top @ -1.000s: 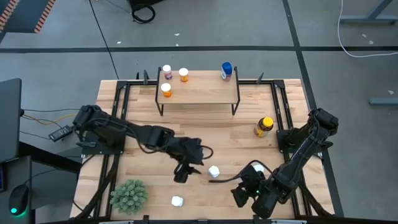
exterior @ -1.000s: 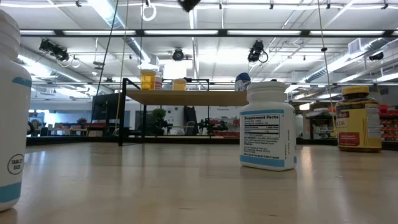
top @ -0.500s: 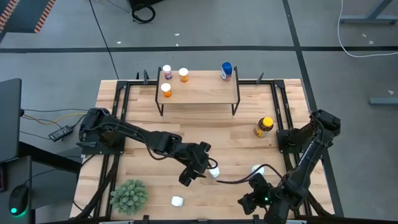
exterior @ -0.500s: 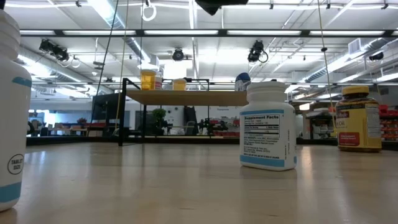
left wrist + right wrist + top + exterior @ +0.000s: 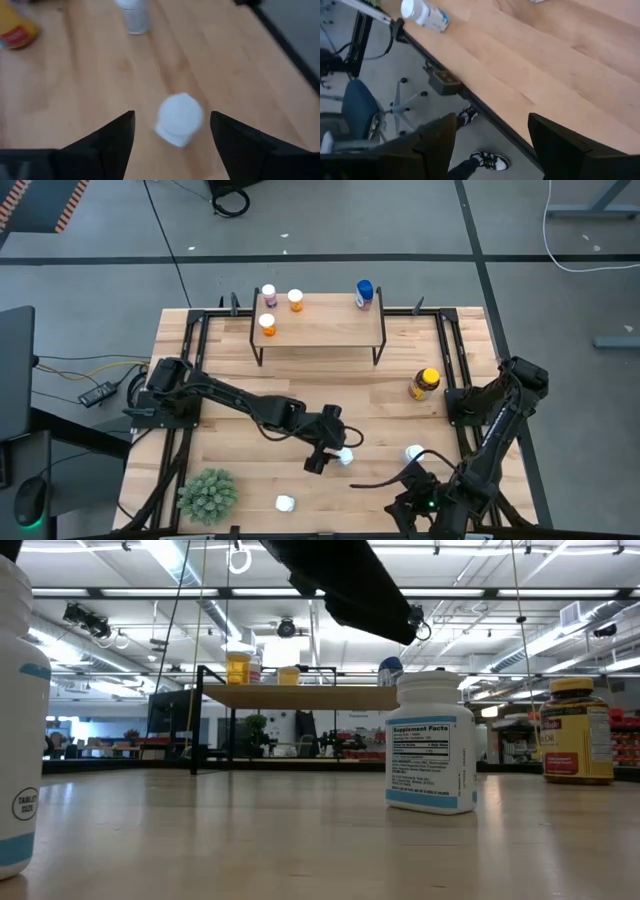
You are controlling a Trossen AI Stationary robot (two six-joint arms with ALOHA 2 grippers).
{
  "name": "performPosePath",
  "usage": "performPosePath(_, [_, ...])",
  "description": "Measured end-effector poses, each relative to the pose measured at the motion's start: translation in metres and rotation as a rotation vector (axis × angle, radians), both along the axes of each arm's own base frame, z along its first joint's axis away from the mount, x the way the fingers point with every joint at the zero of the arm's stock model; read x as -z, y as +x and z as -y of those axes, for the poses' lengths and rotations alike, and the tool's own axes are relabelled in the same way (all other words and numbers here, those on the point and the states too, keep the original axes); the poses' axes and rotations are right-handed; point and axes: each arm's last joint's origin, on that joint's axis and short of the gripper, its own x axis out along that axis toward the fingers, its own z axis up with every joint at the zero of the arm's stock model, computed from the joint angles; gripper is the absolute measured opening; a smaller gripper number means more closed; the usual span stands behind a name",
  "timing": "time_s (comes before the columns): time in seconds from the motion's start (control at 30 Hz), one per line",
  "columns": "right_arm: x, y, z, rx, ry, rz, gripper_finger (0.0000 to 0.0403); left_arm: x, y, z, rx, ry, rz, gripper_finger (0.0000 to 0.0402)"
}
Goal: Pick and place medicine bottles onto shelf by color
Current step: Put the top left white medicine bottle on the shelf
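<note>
My left gripper (image 5: 330,453) (image 5: 171,115) is open over the middle of the table. A white bottle (image 5: 346,455) (image 5: 179,120) stands upright below it, between the two fingers, which do not touch it; it also shows in the low view (image 5: 432,745). My right gripper (image 5: 411,498) (image 5: 491,117) is open and empty at the table's near edge. The shelf (image 5: 318,330) at the far side bears a pinkish bottle (image 5: 268,294), two orange bottles (image 5: 295,300) (image 5: 267,324) and a blue bottle (image 5: 364,293).
A second white bottle (image 5: 413,452) stands right of the left gripper and a third (image 5: 285,503) near the front edge. The amber, yellow-capped bottle (image 5: 424,383) stands at the right. A green spiky plant (image 5: 208,493) sits front left. A person's shoes (image 5: 491,161) show below the near edge.
My left gripper has gone toward the table's right edge and come over the white bottle in the middle of the table. My right gripper has drawn back toward the table's near edge. The bottles have kept still.
</note>
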Motion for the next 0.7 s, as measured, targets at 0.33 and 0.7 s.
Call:
performPosePath(0.33, [0.0, -0.019, -0.011, -0.066, -0.043, 0.026, 0.0255, 0.005, 0.002, 0.015, 0.041, -0.087, 0.004, 0.0278])
performPosePath(0.7, [0.001, -0.02, -0.007, 0.025, -0.061, 0.059, 0.0255, 0.024, 0.008, 0.014, 0.076, -0.037, -0.021, 0.0323])
